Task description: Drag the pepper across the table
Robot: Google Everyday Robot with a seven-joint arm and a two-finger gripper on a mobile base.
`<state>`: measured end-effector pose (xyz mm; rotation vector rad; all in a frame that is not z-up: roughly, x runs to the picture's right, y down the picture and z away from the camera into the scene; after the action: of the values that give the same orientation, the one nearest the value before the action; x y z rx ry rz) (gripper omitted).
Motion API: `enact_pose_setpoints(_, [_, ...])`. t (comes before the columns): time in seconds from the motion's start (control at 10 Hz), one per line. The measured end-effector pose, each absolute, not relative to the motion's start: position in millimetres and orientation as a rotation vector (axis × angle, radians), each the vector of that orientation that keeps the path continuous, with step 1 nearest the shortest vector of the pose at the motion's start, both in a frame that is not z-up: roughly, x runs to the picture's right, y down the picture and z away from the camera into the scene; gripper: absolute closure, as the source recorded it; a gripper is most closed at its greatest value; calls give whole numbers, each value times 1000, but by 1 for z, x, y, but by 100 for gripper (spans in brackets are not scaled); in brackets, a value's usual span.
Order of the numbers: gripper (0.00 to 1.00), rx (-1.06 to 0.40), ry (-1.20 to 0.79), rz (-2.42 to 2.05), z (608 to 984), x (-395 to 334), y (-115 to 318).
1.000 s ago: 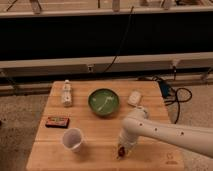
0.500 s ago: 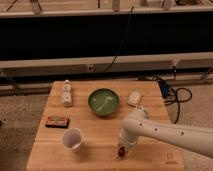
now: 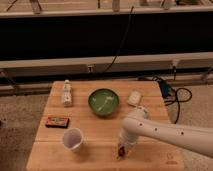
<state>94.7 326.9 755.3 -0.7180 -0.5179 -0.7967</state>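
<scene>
Shifted hardly at all since the earlier views: pepper [image 3: 120,150] lay near the front edge of the desk [image 3: 100,131], right of centre. Pinched at its top by the gripper [image 3: 121,148], fingers fully closed on it, white arm [image 3: 170,132] reaching in from the right. Stood just left, a white cup [image 3: 73,139]; farther left, a flat dark box [image 3: 57,121]. Sat behind, a green bowl [image 3: 104,102], a small bottle [image 3: 67,93] and a pale packet [image 3: 134,97]. Bare wood lay open between cup and pepper and toward the right corner.

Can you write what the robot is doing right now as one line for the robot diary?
gripper: shut on pepper, down at near table edge | bowl, cup: apart from it | drag: none right now
</scene>
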Motion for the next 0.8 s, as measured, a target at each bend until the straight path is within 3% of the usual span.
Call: enact_pose_setpoints(0.8, [98, -716, -527, -795, 757, 95, 326])
